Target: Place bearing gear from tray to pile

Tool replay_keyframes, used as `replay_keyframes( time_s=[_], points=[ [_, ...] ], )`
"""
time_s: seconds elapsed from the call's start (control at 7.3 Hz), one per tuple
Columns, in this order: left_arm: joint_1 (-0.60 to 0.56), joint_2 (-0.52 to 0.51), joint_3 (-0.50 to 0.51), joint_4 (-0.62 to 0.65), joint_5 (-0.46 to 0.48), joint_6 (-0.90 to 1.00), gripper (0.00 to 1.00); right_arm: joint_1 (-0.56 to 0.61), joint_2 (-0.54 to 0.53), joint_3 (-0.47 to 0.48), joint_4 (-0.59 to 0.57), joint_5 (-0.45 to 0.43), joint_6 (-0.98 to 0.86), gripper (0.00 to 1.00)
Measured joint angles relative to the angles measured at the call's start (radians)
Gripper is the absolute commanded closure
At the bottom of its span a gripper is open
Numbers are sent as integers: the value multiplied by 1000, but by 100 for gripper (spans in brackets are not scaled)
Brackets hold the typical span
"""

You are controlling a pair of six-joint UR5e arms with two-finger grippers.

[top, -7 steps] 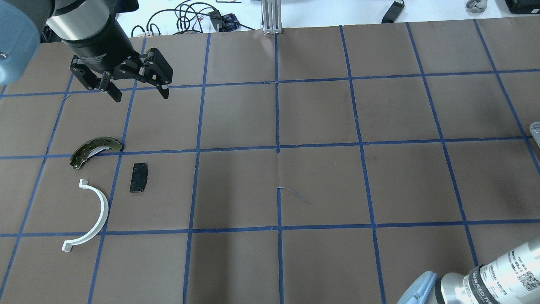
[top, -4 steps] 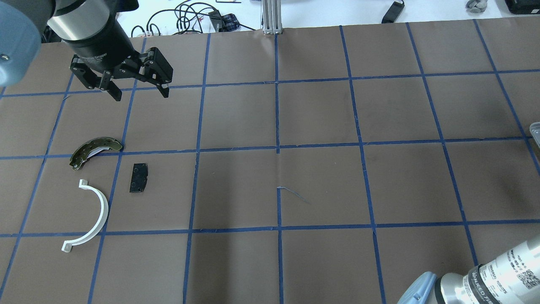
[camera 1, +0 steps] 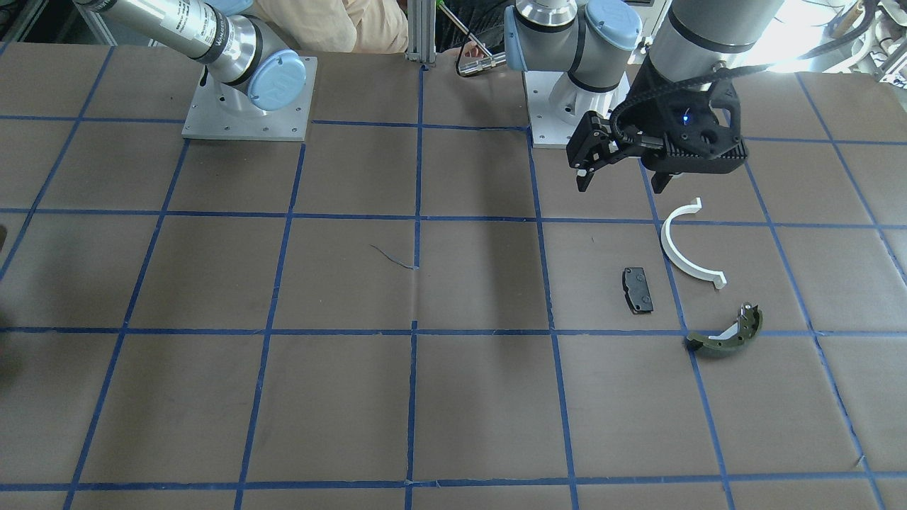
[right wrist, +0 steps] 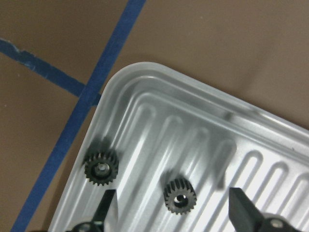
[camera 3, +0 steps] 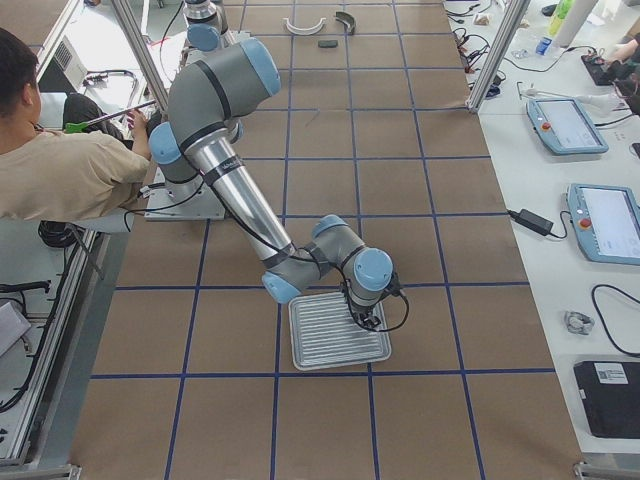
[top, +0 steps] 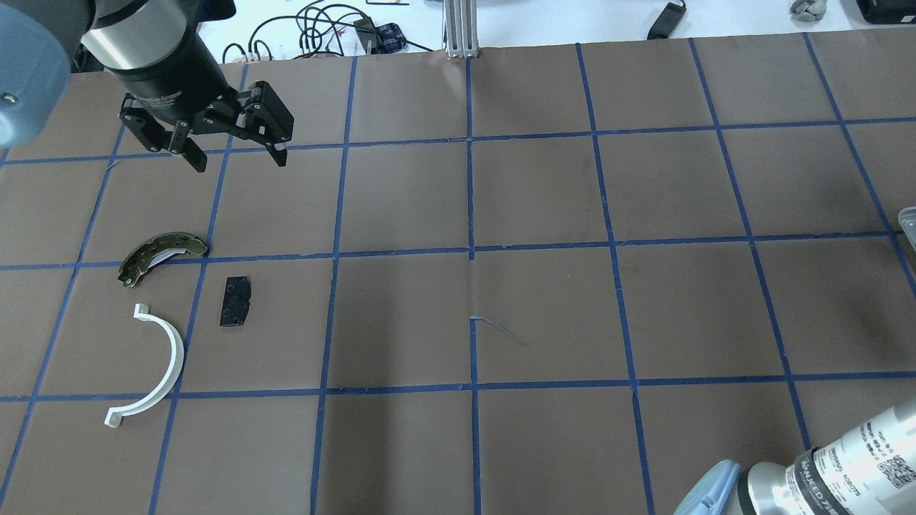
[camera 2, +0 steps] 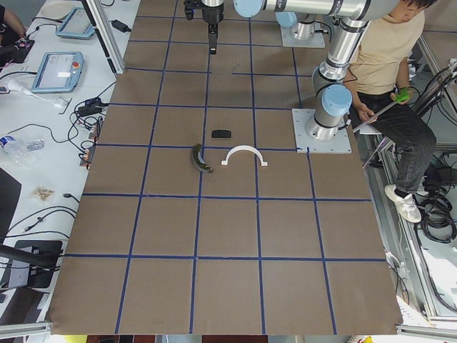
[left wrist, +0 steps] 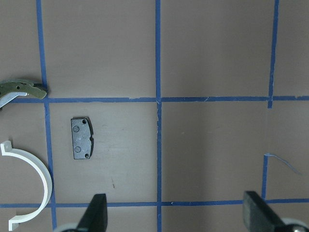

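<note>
My right fingers (right wrist: 107,209) are spread wide and low over the tray (right wrist: 145,72), gripping nothing. One small black gear (right wrist: 180,195) lies flat on the ribbed floor in the gap between them, touching neither. A second gear (right wrist: 101,167) sits just ahead of one finger, close in against the tray's straight side rim. The tray's rounded corner rests right beside a blue tape line (right wrist: 72,130) on the worktop (right wrist: 217,38). From the right end, the tray (camera 3: 338,330) sits near that end of the worktop, and the pile is far off at the other end. Over there my left fingers (top: 192,154) hang above the worktop, also spread wide with nothing between them, beyond the pile and well apart from it. The pile lies loose: the olive brake shoe (top: 161,254) has its tip on a tape line. The black pad (top: 236,301) sits beside it and the white half-ring (top: 175,354) nearer me, none of them touching. Bare brown squares stretch out to the pad's right.
</note>
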Motion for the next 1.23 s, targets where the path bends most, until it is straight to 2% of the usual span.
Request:
replay_keyframes(
  time_s=[1.23],
  points=[
    [0,4,-6,0,-1,1,0,0,13,-2,-9,-2,10,74]
  ],
)
